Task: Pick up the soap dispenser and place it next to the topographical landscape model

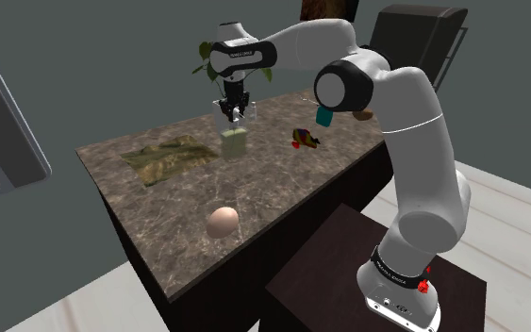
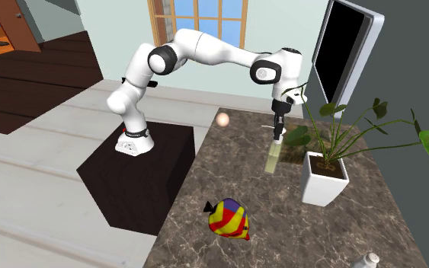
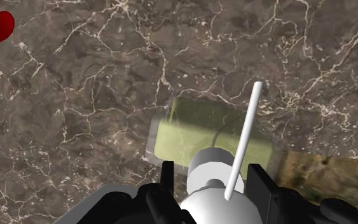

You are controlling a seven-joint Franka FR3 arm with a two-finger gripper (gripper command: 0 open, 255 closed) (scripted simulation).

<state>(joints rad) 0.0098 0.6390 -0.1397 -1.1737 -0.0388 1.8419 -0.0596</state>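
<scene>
Gripper [image 3: 213, 170] pinches the soap bottle [image 3: 203, 130] by its top — bottle upright, land model [image 1: 169, 156] just beside it, left of middle in the shoulder view.

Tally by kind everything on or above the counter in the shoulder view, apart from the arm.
Soap dispenser: 1
Landscape model: 1
Egg-shaped object: 1
Striped toy: 1
Potted plant: 1
Teal object: 1
Brown object: 1
Total: 7
</scene>
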